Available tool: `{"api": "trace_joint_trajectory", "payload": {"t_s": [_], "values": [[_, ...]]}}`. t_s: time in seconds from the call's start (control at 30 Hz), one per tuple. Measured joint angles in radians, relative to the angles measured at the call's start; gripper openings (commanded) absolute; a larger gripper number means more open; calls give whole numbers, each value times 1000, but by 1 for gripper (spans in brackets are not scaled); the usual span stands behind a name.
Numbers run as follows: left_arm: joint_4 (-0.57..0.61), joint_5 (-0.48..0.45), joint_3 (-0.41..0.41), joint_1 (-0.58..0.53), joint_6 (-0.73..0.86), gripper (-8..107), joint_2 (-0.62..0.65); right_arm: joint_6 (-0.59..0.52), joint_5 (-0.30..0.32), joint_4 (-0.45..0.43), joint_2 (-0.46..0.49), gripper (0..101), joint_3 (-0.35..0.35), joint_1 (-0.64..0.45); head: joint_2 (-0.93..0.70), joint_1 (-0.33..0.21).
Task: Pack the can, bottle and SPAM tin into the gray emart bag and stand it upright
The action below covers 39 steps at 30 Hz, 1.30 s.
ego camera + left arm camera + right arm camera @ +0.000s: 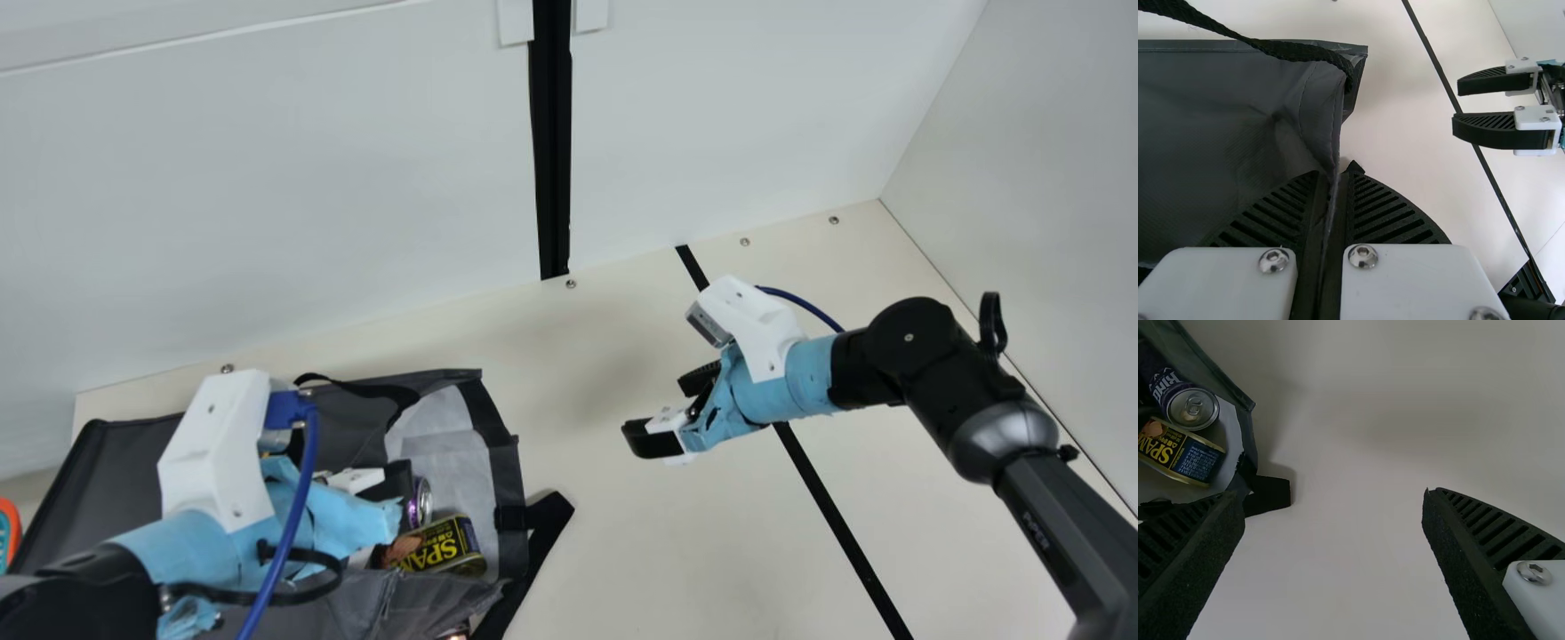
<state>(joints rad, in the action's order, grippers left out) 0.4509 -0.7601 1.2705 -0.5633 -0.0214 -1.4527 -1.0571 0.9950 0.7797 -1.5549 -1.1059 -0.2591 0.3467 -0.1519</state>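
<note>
The gray bag [107, 498] lies on its side at the table's left, its pale-lined mouth facing right. Inside the mouth are the purple can [423, 503] and, touching or close beside it, the SPAM tin [443, 546]. My left gripper [398, 484] is over the mouth, partly behind its own wrist. In the left wrist view, the left gripper [1335, 175] is shut on an edge of the bag [1225, 133]. Right of the bag, my right gripper [660, 411] hangs open and empty; in the right wrist view, the right gripper [1333, 500] has wide-apart fingers, the SPAM tin [1179, 452] beyond one.
A black strap [547, 524] sticks out from the bag's mouth onto the table [605, 480]. Bare table lies between the bag and my right arm. White walls stand behind and at the right. An orange and teal object [9, 532] is at the far left edge.
</note>
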Motion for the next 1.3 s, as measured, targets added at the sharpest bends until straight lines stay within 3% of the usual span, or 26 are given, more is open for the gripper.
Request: {"api": "trace_joint_trajectory", "payload": {"t_s": [1.3], "values": [[0, 0, 0, 0, 0, -8, 0, -154, 52, 145, -212, 95, -66, 188, 2, 0]]}}
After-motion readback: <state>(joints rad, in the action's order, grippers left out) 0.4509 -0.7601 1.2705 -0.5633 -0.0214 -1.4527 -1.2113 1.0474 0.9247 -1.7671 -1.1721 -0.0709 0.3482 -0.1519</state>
